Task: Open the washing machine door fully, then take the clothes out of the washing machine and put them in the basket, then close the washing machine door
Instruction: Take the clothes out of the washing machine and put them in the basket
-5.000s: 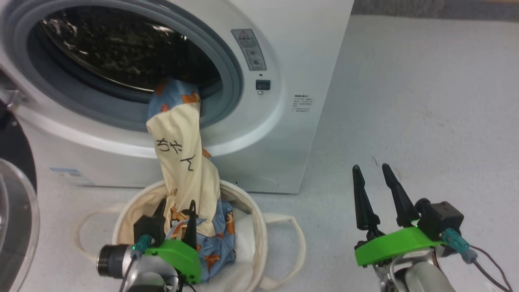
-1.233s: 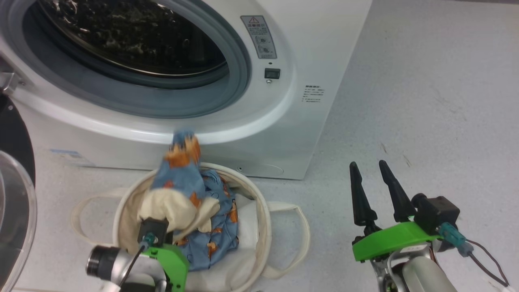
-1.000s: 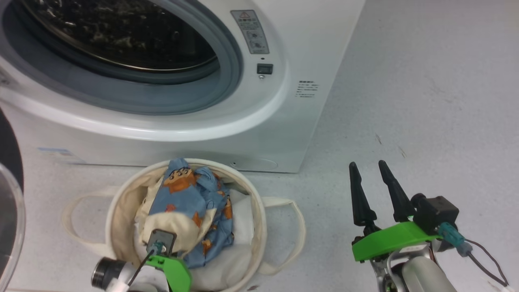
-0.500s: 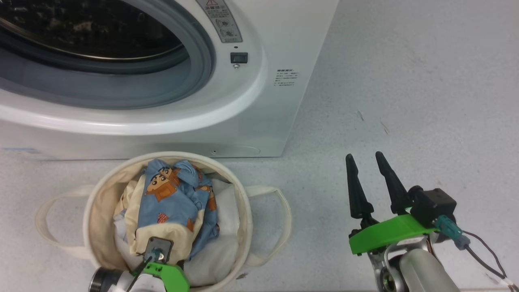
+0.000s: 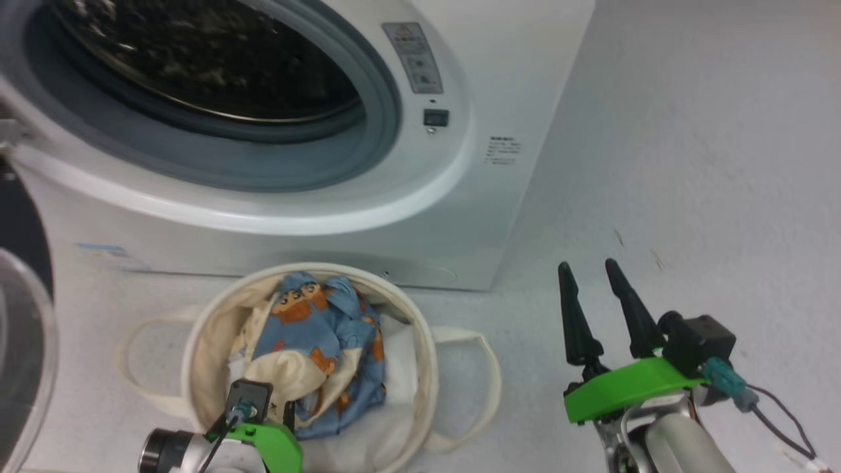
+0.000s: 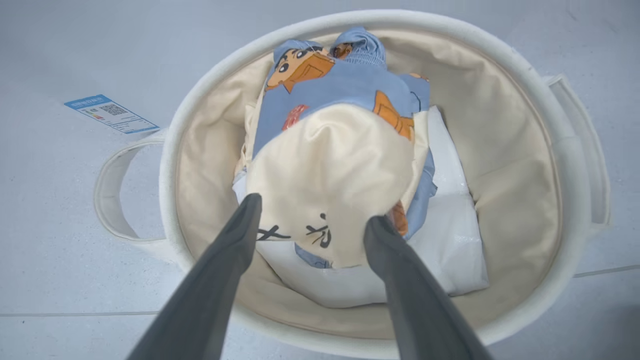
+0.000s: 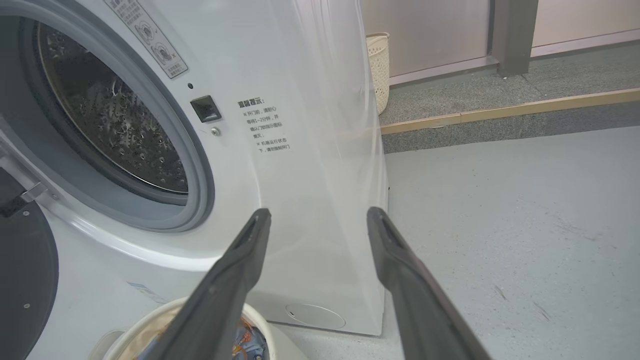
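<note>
The washing machine [image 5: 460,197] stands with its steel drum [image 5: 197,59] exposed and dark. The washing machine door [image 5: 26,249] hangs swung out at the far left, black ring above clear glass. Below the machine sits the cream basket [image 5: 197,335]. The clothes [image 6: 340,95], blue with orange cartoon bears and a cream panel, lie bunched inside it. My left gripper [image 6: 312,225] hovers over the basket, open, its fingers either side of the cream panel. My right gripper [image 5: 594,295] stands open over the bare floor at the right, holding nothing.
White puffy stuffing [image 6: 450,225] lies under the clothes in the basket. A blue sticker [image 6: 110,114] sits low on the machine's front. Grey floor [image 5: 690,164] stretches to the right of the machine. A pale woven bin [image 7: 379,65] stands behind the machine by a raised step.
The clothes have come fully out of the drum and dropped into the basket. My left gripper has opened and let them go. The head camera has shifted; the right gripper stays put.
</note>
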`<state>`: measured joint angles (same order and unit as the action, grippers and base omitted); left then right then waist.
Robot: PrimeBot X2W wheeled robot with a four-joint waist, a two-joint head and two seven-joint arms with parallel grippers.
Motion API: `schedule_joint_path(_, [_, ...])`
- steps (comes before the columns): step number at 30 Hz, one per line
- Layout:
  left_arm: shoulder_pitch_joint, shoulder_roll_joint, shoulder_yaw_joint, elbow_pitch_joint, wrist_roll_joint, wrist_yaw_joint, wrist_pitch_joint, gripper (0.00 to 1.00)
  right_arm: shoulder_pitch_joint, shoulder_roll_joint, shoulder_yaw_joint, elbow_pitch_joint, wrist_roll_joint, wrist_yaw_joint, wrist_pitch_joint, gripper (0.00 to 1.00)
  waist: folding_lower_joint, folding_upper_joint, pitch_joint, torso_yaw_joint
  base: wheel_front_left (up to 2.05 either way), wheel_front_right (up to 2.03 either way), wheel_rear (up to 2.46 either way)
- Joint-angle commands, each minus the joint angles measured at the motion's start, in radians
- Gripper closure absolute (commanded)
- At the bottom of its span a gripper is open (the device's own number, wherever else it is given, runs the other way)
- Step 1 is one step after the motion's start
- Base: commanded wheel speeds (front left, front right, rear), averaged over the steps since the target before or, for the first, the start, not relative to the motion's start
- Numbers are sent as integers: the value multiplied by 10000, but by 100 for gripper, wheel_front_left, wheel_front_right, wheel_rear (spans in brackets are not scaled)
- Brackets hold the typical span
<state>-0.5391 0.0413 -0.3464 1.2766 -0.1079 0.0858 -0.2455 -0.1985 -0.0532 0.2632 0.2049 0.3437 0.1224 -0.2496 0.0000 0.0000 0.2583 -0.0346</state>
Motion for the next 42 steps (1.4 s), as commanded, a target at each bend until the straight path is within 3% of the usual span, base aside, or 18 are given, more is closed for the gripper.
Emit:
schedule_joint_path(1, [-159,225,282,-192,-130,-63,-134,0,115,30,283,-214,77,83,-122,0,0,0,-481,390,0,0,0])
schedule_joint_path(4, [-150,199,321,-406,-269,-157,-152,0,262,30,302,-177,142,83,-122,0,0,0,-849,595,0,0,0])
schedule_joint_path(10, [307,308,640,-2225,-563,-193,-159,0,609,30,218,-121,232,83,-122,0,0,0,-1408,893,0,0,0])
schedule_joint_path(17, [1376,646,1107,-5426,-484,111,-161,0,819,30,225,-217,279,83,-122,0,0,0,-1671,988,0,0,0])
schedule_joint_path(23, [2602,502,1705,-7992,-668,-122,-161,0,963,30,292,-784,318,83,-122,0,0,0,-1841,878,0,0,0])
schedule_joint_path(30, [3742,238,2472,-10355,-380,65,-162,0,1116,30,188,-1211,195,83,-122,0,0,0,-1854,605,0,0,0])
schedule_joint_path(42, [4212,101,2695,-10459,-116,68,-162,0,1168,30,26,-1205,197,83,-122,0,0,0,-1744,452,0,0,0])
